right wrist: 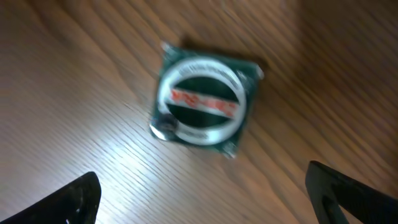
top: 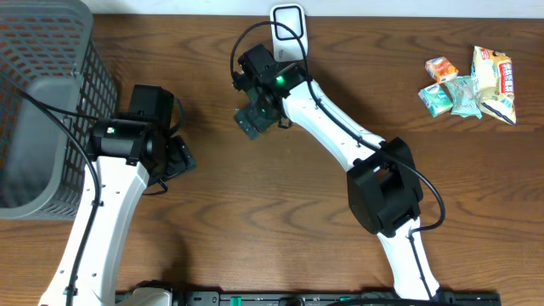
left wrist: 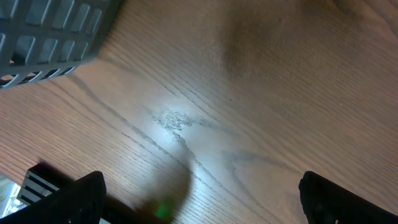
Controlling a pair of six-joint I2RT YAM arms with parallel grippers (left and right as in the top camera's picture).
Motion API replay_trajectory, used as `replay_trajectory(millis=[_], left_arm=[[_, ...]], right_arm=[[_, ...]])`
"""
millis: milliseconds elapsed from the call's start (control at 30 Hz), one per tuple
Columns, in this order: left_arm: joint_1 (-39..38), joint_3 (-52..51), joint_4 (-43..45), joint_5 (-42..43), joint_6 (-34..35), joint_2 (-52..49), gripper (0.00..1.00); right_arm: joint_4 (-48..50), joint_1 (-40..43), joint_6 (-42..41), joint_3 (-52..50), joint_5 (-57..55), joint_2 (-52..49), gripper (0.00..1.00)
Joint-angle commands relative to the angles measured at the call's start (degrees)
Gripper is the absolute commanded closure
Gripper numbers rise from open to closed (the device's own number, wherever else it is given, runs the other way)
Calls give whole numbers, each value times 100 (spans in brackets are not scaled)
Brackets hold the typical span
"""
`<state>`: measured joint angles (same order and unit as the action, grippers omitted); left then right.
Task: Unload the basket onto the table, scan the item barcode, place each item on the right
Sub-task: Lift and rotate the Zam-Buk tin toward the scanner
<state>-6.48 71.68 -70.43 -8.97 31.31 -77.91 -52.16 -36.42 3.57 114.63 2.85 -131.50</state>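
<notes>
Right wrist: green packet (right wrist: 202,102), seemingly flat, beneath spread right end effector (right wrist: 208,196).

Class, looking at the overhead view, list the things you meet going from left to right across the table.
Grey basket → left gripper → green packet → white scanner → pile of snack packets. The right gripper hangs over the green packet, so it is left out.

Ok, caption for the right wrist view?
Open right pincer over a green packet lying flat on the wooden table.
</notes>
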Motion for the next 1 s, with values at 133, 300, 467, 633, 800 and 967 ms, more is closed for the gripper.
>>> replay_trajectory(millis=[133,300,467,633,800,967], left_arm=[[20,-22,-17,-55,31,-7,2],[20,-22,-17,-55,31,-7,2],[20,-22,-17,-55,31,-7,2],[20,-22,-17,-55,31,-7,2],[20,-22,-17,-55,31,-7,2],[20,-22,-17,-55,28,-7,2]], right_arm=[[739,-68,-229,-2,361,22,1],[1019,-70,-295,-2,302,-181,1],[1084,-70,-361,-2,247,-494,1],[1145,-74,-444,-2,177,-813,1],[1174,-74,-444,-2,-50,-914,10],[1165,-74,-444,-2,-188,-975,19]])
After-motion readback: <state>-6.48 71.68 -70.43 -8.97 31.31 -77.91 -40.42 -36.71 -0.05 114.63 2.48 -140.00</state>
